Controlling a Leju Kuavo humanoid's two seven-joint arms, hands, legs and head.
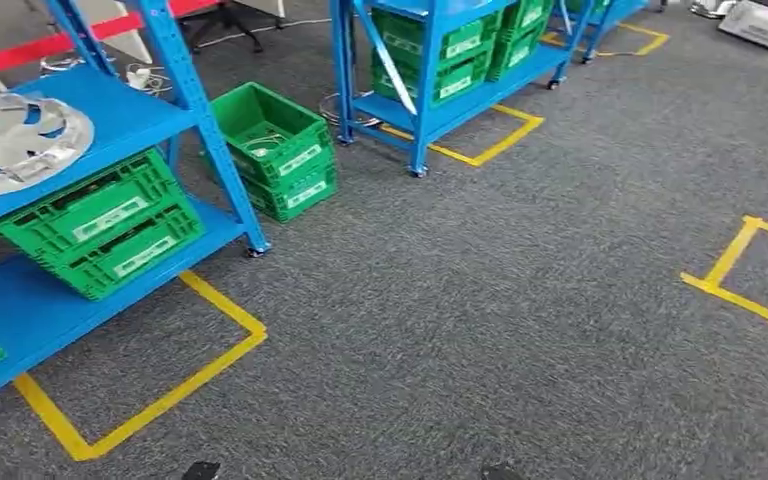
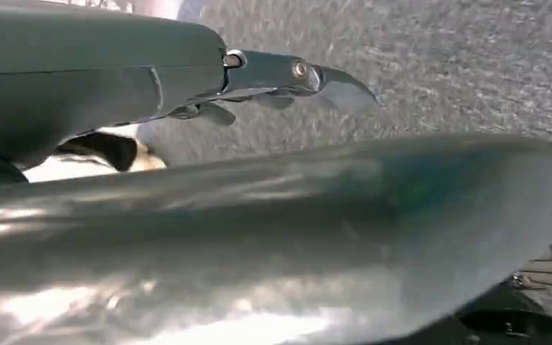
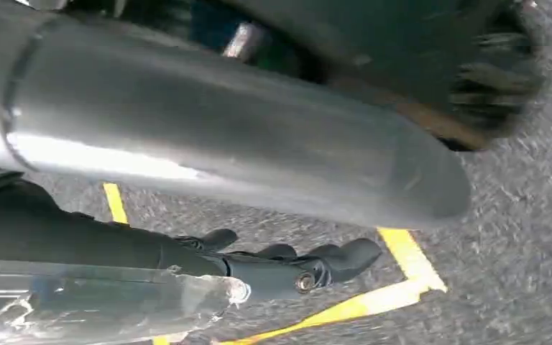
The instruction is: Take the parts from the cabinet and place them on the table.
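Observation:
A silver, spoked, hubcap-like part (image 1: 15,140) lies on the upper shelf of the blue cabinet (image 1: 130,112) at the far left of the head view. My left hand (image 2: 273,83) hangs over grey carpet, its dark fingers stretched out with nothing in them. My right hand (image 3: 287,262) also hangs over the carpet above a yellow tape line, with its fingers extended and nothing between them. Both hands are away from the cabinet.
Two stacked green crates (image 1: 105,225) sit on the cabinet's lower shelf, and more green crates (image 1: 275,150) stand on the floor beside it. A second blue rack (image 1: 440,70) with green crates stands farther back. Yellow tape outlines (image 1: 160,395) mark the grey carpet.

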